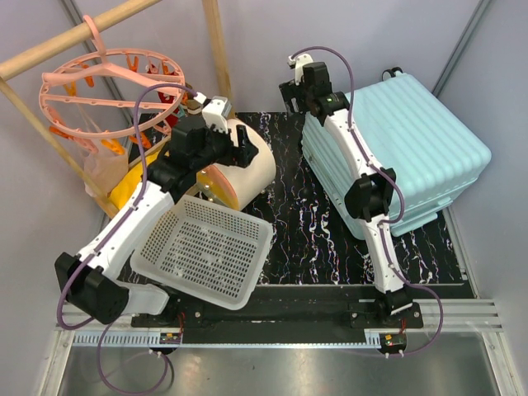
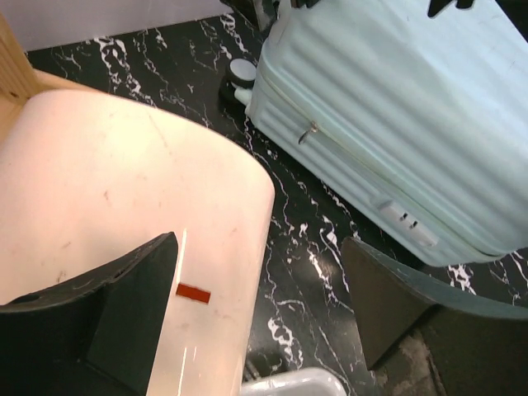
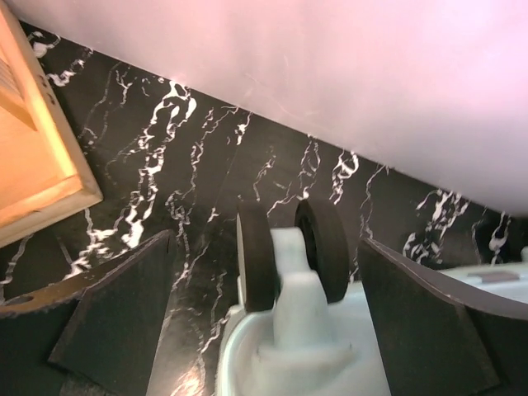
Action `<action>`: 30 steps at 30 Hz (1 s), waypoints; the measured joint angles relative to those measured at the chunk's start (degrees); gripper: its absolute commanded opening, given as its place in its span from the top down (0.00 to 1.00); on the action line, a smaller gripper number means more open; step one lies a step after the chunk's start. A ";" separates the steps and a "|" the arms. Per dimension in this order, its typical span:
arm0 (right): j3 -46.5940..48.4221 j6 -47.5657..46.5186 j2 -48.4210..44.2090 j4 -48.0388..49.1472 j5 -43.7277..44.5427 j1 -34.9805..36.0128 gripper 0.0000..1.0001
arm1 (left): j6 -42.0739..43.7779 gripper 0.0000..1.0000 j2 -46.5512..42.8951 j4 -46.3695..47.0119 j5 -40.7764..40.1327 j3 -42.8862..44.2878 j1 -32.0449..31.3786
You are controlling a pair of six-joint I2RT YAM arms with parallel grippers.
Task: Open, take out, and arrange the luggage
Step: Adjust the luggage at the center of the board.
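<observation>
two arms reach over the black marbled surface (image 1: 297, 239) in the top view. the pale mint-blue ribbed hard-shell luggage (image 1: 421, 140) lies closed at the right of it. the right tool (image 1: 290, 92) is at its far left corner, and the left tool (image 1: 241, 147) is above the cream rounded drawer box (image 1: 256, 173). a white perforated plastic basket (image 1: 206, 247) sits near the left arm's base.

in the left wrist view the left tool's fingers stand wide apart and hold nothing. the cream box is under them and the luggage lies across a strip of surface. its small metal zip pull (image 2: 309, 132) hangs on the seam, which runs shut.

in the right wrist view the right tool is spread wide too, and empty. a pair of black wheels (image 3: 318, 247) sits between its fingers, touching neither (as far as i can tell).

i judge the opening step is not yet done. the next move calls for the right tool to close on the luggage's wheels.
</observation>
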 measured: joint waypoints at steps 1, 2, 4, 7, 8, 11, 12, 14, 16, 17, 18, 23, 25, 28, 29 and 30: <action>0.42 -0.72 0.59 0.24 -0.09 0.00 0.00 | 0.15 0.15 -0.55 -0.61 0.11 -0.24 0.04; 0.50 -1.62 0.85 0.42 -0.35 0.00 0.00 | 0.42 0.15 -0.87 -1.07 0.13 -0.33 0.11; 0.50 -3.08 0.96 0.37 -0.96 0.00 0.00 | 0.92 0.15 -1.27 -1.90 0.13 -0.33 0.22; 0.55 -5.25 1.18 0.00 -2.25 0.07 0.09 | 1.97 0.15 -1.75 -3.13 0.11 -0.42 0.31; 0.55 -6.25 1.25 -0.07 -2.36 0.09 0.10 | 2.38 0.14 -1.92 -3.52 0.09 -0.48 0.33; 0.55 -7.91 1.25 -0.24 -3.10 -0.22 0.33 | 3.52 0.14 -2.73 -3.82 -0.09 -1.42 0.42; 0.48 -8.35 1.25 -0.22 -3.48 -0.39 0.39 | 3.74 0.14 -2.91 -4.13 -0.11 -1.64 0.46; 0.11 -8.39 0.94 0.15 -4.61 -1.03 0.66 | 4.28 0.14 -3.28 -4.76 -0.26 -2.10 0.48; -1.20 -7.39 0.20 1.07 -6.80 -1.84 0.97 | 4.66 0.14 -3.28 -5.20 -0.35 -2.23 0.52; -2.19 -6.67 -0.37 1.68 -8.07 -2.19 0.98 | 4.83 0.14 -3.28 -5.31 -0.37 -2.29 0.52; -2.99 -6.45 -0.85 2.03 -8.63 -2.23 0.98 | 4.98 0.14 -3.28 -5.40 -0.37 -2.32 0.52; -10.60 -5.68 -5.70 2.91 -9.84 -0.66 0.98 | 5.68 0.14 -3.28 -5.40 -0.70 -2.32 0.57; -13.40 -5.42 -7.72 2.49 -10.45 0.48 0.98 | 5.73 0.14 -3.28 -5.40 -0.87 -2.32 0.57; -16.59 -4.81 -10.43 0.87 -11.54 2.58 0.98 | 5.73 0.14 -3.28 -5.38 -1.07 -2.32 0.57; -17.46 -4.52 -11.26 0.28 -12.02 3.26 0.98 | 5.75 0.13 -3.28 -5.38 -1.20 -2.32 0.57; -18.12 -4.24 -11.87 -0.15 -12.44 3.78 0.98 | 5.75 0.14 -3.30 -5.38 -1.27 -2.32 0.57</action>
